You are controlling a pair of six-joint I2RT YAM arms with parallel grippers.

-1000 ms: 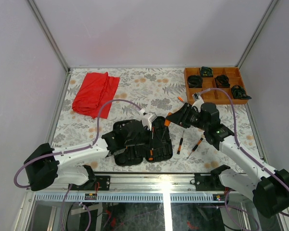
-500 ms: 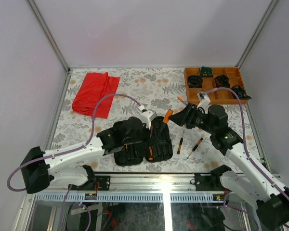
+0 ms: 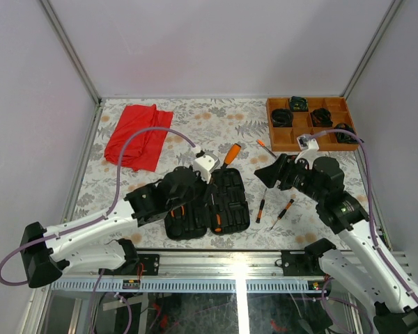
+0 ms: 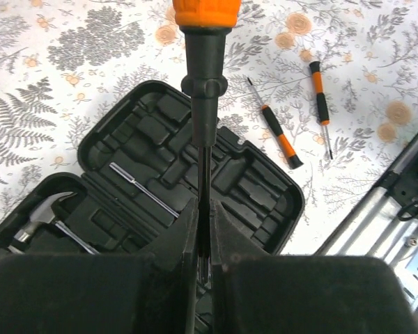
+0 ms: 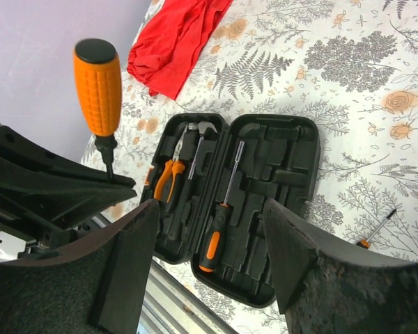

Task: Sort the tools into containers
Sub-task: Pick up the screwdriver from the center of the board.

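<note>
Open black case (image 5: 285,167) holds hammer (image 4: 40,214), pliers (image 5: 167,179), screwdriver (image 5: 216,233).

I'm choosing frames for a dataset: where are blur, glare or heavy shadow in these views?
Top external: even light, soft shadows, glare on the metal rail at the near edge. Left wrist: left gripper dark and out of focus, orange-handled screwdriver cropped at the top, tool case sharp. Right wrist: right gripper blurred in the foreground, case sharp.

Floral table (image 3: 216,129) with red cloth (image 3: 138,136), open tool case (image 3: 230,202), wooden tray (image 3: 270,125), perhaps three screwdrivers (image 3: 261,207).
</note>
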